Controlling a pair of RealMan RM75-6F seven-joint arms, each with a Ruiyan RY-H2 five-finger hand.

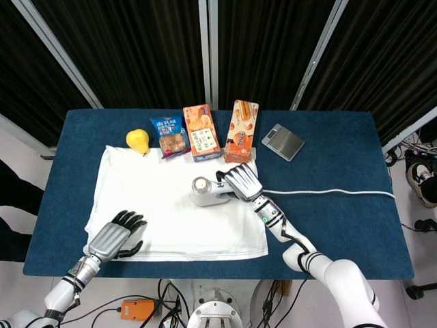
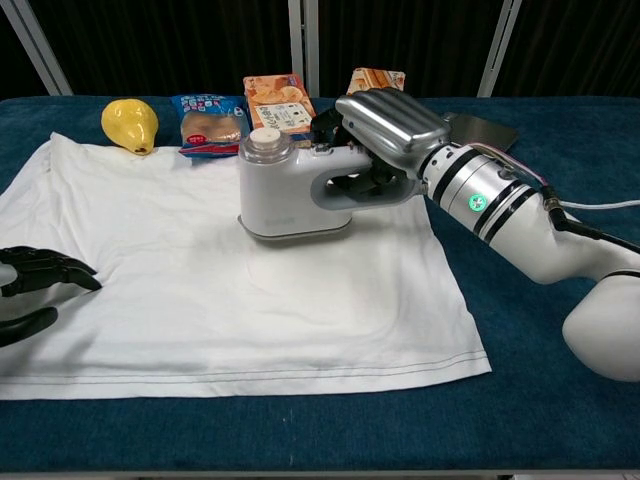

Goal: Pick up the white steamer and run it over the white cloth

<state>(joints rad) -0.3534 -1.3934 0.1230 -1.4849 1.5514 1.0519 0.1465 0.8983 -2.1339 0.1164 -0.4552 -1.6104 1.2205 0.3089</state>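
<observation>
The white steamer [image 1: 203, 192] [image 2: 283, 193] stands flat on the white cloth [image 1: 157, 205] [image 2: 200, 290], toward its far right part. My right hand [image 1: 244, 182] [image 2: 388, 130] grips the steamer's handle from the right, fingers wrapped over the top. A white cord [image 1: 328, 192] trails from it to the right across the table. My left hand [image 1: 117, 234] [image 2: 35, 285] rests on the cloth's near left corner, fingers spread and holding nothing.
Along the far edge of the cloth lie a yellow pear [image 1: 138, 141], a blue snack bag [image 1: 169, 135], an orange box [image 1: 201, 132] and an orange packet [image 1: 241, 130]. A small grey scale [image 1: 283, 141] sits further right on the blue table [image 1: 341, 157].
</observation>
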